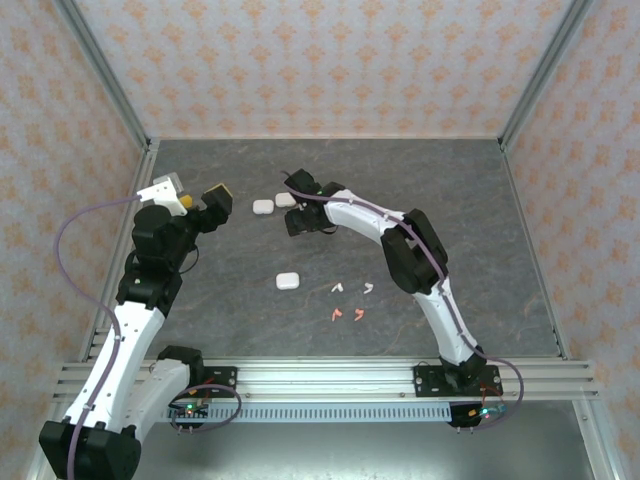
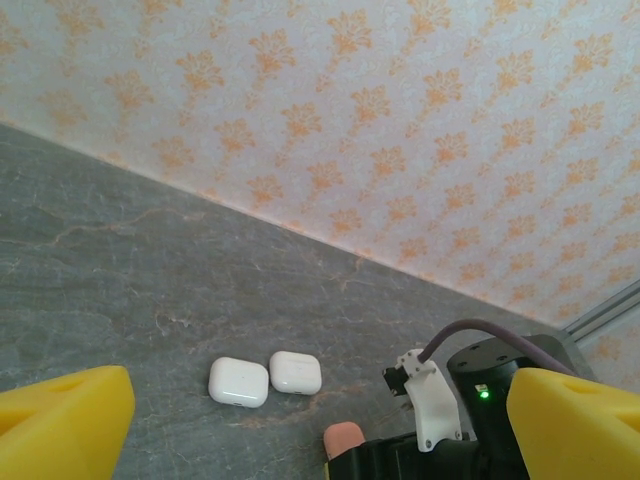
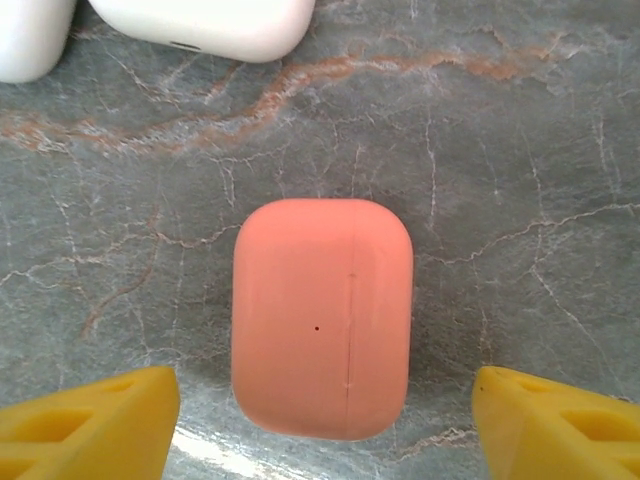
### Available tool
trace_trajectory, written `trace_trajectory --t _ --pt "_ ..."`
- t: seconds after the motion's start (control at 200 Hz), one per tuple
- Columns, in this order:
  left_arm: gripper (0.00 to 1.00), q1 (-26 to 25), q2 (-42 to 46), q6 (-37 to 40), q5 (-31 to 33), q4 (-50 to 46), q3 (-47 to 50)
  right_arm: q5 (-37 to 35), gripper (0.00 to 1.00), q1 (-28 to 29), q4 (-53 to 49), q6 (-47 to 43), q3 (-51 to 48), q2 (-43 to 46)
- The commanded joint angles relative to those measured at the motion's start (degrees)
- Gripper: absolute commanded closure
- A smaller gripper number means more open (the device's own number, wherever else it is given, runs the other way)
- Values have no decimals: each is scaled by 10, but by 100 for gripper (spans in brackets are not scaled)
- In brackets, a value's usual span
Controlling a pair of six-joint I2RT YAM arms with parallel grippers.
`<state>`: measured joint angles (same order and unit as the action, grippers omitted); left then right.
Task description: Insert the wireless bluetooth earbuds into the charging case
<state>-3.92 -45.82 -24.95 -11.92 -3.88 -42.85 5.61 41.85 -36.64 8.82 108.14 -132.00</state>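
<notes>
Coral case lies on grey table, two white cases nearby.

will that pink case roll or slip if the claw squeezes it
Probably stiff: the pink case looks like a hard shell with a seam. It lies flat on the table, so it should slide rather than roll. Its smooth rounded sides may slip from a loose pinch.

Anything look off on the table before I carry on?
Nothing damaged or spilled. The coral case lies closed, flat on the table, between the open right claw fingers, untouched. Two white earbuds and two coral earbuds lie loose, not yet inserted.
</notes>
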Motion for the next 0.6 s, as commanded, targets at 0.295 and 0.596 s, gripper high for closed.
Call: trace_trajectory --t 0.295,0.596 --pt "4 1 0 17 -8 -18 0 -11 38 2 -44 -13 39 -45" --pt "3 1 -12 19 -15 -35 -13 -14 57 2 -18 -37 11 -23"
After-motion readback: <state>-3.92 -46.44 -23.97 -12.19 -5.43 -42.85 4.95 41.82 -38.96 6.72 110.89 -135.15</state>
